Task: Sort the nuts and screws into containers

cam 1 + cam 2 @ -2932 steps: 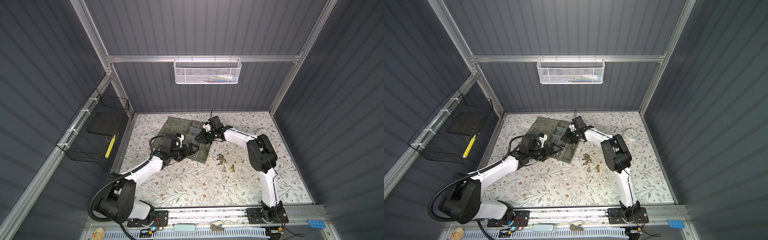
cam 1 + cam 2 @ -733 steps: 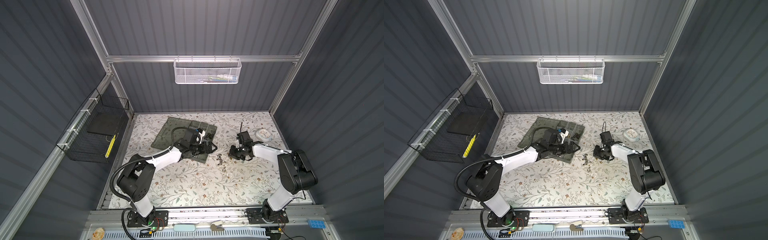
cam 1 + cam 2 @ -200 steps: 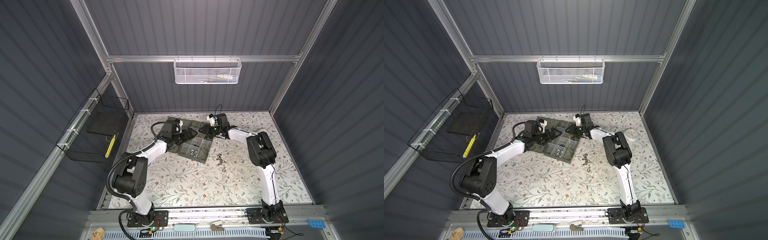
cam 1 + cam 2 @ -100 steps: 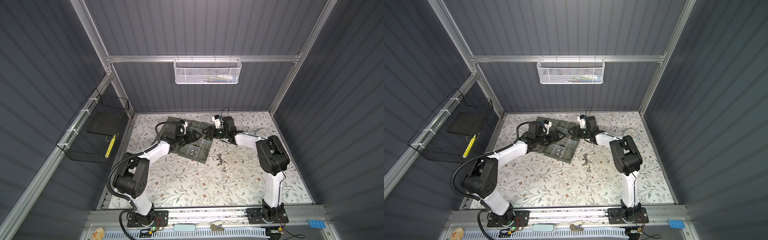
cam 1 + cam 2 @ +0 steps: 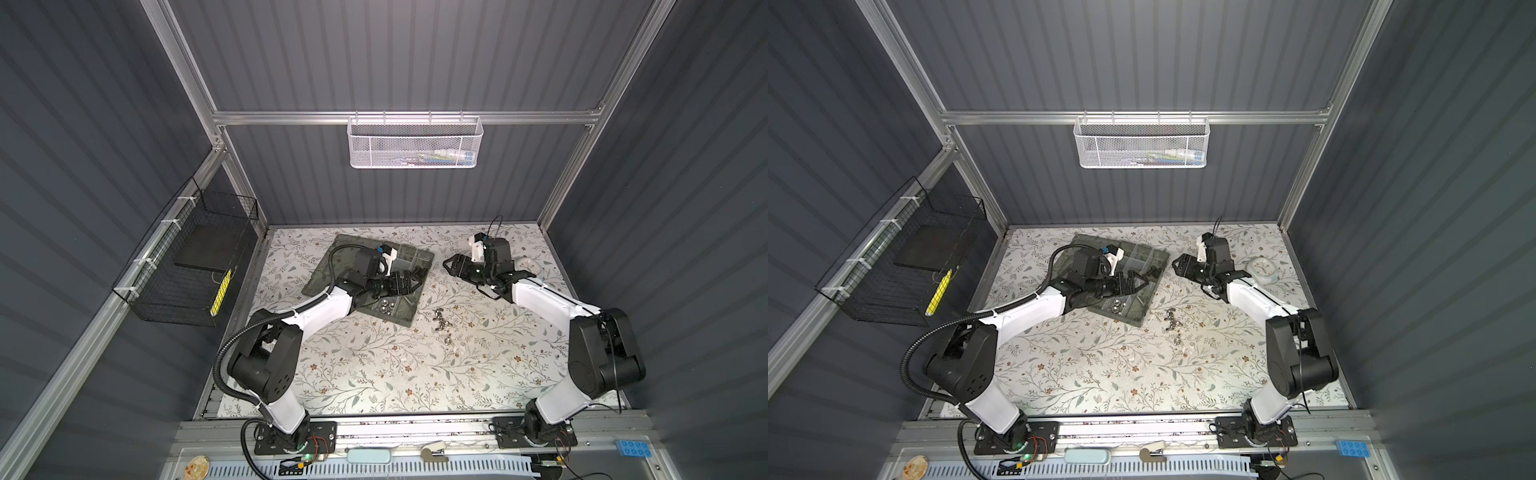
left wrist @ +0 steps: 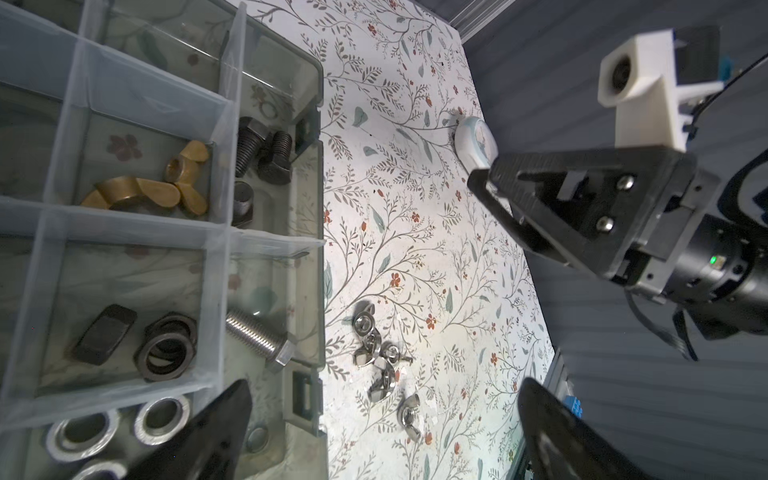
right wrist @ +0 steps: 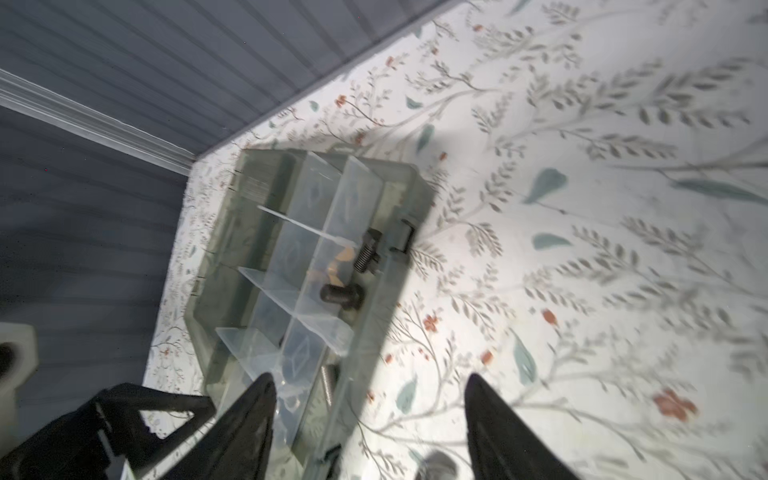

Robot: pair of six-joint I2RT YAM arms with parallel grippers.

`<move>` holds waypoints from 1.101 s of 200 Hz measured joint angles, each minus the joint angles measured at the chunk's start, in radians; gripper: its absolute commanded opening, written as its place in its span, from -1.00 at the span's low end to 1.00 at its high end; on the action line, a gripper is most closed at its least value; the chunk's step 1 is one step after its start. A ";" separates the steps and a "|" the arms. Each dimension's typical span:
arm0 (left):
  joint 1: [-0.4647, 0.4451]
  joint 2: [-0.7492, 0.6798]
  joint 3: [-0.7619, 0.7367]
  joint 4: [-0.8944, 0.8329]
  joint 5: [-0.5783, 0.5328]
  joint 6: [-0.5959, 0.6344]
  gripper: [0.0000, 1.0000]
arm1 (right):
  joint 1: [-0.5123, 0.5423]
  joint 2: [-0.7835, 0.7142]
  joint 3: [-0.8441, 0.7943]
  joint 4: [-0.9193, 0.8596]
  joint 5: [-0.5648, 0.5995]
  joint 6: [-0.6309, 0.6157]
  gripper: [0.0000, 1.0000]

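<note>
The grey-green organiser box [image 5: 409, 321] lies open at the back left of the mat, and pale dividers split it into containers [image 6: 124, 232]. They hold black screws [image 6: 262, 153], brass wing nuts [image 6: 145, 191], black nuts [image 6: 166, 349], a silver screw [image 6: 257, 336] and silver ring nuts [image 6: 162, 419]. Loose silver wing nuts [image 5: 440, 324] lie on the mat right of the box. My left gripper [image 5: 409, 275] hovers open and empty over the box's right edge. My right gripper [image 5: 448, 264] is open and empty just right of the box; its wrist view shows the black screws [image 7: 368, 249].
A round white clock [image 5: 1262, 268] lies at the back right, behind my right arm. A white mesh basket [image 5: 413, 143] hangs on the back wall and a black wire basket [image 5: 187, 266] on the left wall. The box's flat lid [image 5: 328, 266] lies open to the left.
My right gripper has drawn back rightward off the box's far corner and its jaws have spread. My left gripper has moved a little over the box, mostly back and slightly right.
</note>
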 measured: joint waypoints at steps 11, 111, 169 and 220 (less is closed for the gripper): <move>-0.006 0.000 0.000 0.001 0.003 -0.009 1.00 | 0.002 -0.034 -0.034 -0.069 0.024 -0.007 0.69; -0.048 0.001 -0.027 0.052 0.034 -0.101 0.99 | 0.079 -0.044 -0.167 -0.297 0.076 0.000 0.72; -0.048 0.001 -0.032 0.052 0.037 -0.112 0.99 | 0.140 0.107 -0.071 -0.277 0.058 0.032 0.47; -0.048 0.001 -0.032 0.051 0.036 -0.112 0.99 | 0.152 0.172 -0.007 -0.239 0.043 0.051 0.22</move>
